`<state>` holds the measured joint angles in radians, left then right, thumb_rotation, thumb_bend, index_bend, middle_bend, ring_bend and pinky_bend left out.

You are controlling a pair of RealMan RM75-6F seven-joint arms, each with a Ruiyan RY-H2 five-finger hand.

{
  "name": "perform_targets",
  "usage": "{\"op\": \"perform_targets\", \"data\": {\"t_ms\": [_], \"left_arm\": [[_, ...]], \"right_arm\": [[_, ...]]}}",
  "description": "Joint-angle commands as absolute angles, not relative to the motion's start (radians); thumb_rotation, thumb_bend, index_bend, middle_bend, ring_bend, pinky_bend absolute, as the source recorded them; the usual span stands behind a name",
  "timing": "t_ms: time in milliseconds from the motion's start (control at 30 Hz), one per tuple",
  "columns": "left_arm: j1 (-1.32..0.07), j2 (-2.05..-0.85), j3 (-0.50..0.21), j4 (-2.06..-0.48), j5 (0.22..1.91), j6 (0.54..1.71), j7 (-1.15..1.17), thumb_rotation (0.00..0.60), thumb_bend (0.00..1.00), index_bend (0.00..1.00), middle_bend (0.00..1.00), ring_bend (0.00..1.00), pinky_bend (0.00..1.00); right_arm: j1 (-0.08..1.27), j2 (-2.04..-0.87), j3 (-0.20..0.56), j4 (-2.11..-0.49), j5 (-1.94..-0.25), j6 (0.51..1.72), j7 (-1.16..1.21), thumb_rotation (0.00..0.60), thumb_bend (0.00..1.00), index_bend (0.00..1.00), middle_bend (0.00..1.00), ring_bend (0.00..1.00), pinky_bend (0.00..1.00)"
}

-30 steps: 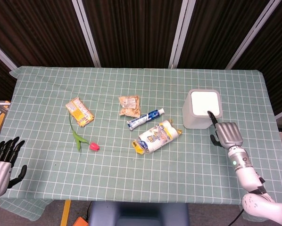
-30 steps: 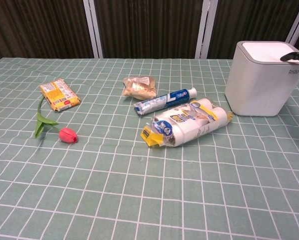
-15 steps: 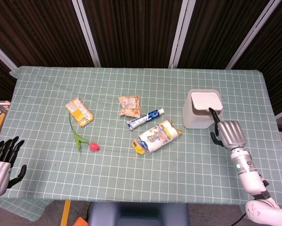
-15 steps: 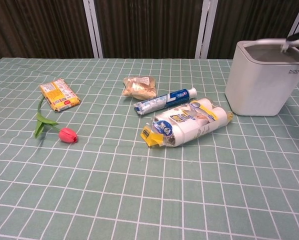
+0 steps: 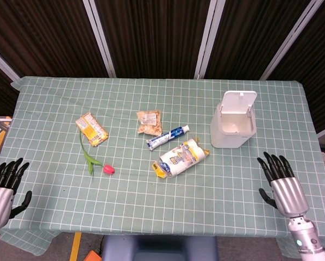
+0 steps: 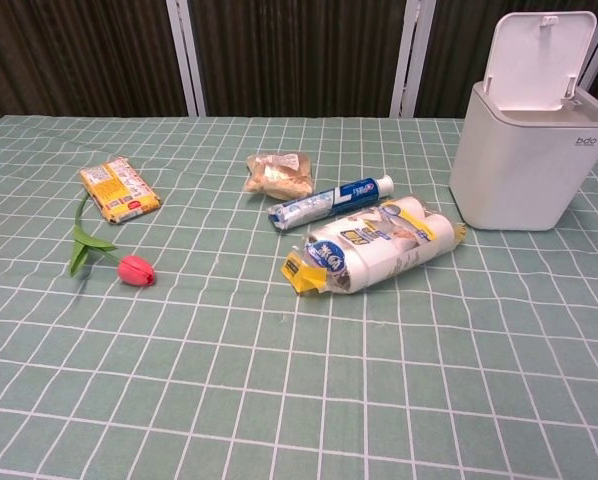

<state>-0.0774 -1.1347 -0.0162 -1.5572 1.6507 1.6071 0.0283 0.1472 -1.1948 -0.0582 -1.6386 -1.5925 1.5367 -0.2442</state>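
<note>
Our right hand (image 5: 283, 187) hovers with fingers spread and empty near the table's front right edge, nearest the bin (image 5: 232, 129), whose lid (image 5: 238, 102) stands open. Our left hand (image 5: 0, 189) is likewise spread and empty. We judge the bin light, rigid and smooth-walled, best gripped across its body.

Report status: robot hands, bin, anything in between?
Left robot hand open, empty, at near table edge. Right robot hand open, empty, near side of the bin, apart from it. Bin lid up. Nothing between right robot hand and bin.
</note>
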Motion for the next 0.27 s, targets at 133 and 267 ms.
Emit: {"op": "perform_targets", "data": {"t_ms": [133, 267], "left_arm": [[-0.077, -1.135, -0.012, -1.562, 1.652, 1.603, 0.038, 0.600, 0.46, 0.00, 0.00, 0.00, 0.04], [-0.076, -1.131, -0.013, -1.569, 1.639, 1.594, 0.043, 0.600, 0.46, 0.00, 0.00, 0.00, 0.05]], "right_arm": [[0.132, -1.194, -0.072, -1.632, -1.599, 1.507, -0.229, 0.600, 0.38, 0.00, 0.00, 0.00, 0.00], [0.134, -1.189, -0.053, -1.642, -1.569, 1.485, -0.232, 0.600, 0.38, 0.00, 0.00, 0.00, 0.00]]}}
